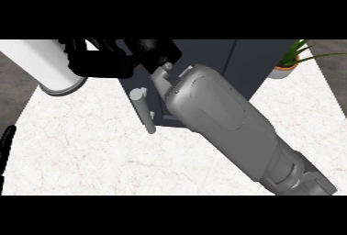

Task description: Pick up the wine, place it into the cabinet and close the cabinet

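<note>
Marble counter [81, 151]; right hand [112, 57] at cabinet [224, 64] (fingers state unclear); plant [291, 59] behind.

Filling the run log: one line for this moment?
right hand: over cabinet | left hand: left edge | wine: unseen

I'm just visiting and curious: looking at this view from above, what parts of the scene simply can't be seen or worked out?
- Wine: not visible in the head view; possibly hidden behind the right hand and forearm.
- Cabinet interior: blocked by the forearm and door.
- Right hand's fingers: a dark cluster, grip unreadable.
- Left hand: cut off by the left edge.
- Potted plant: cropped at the top.
</note>
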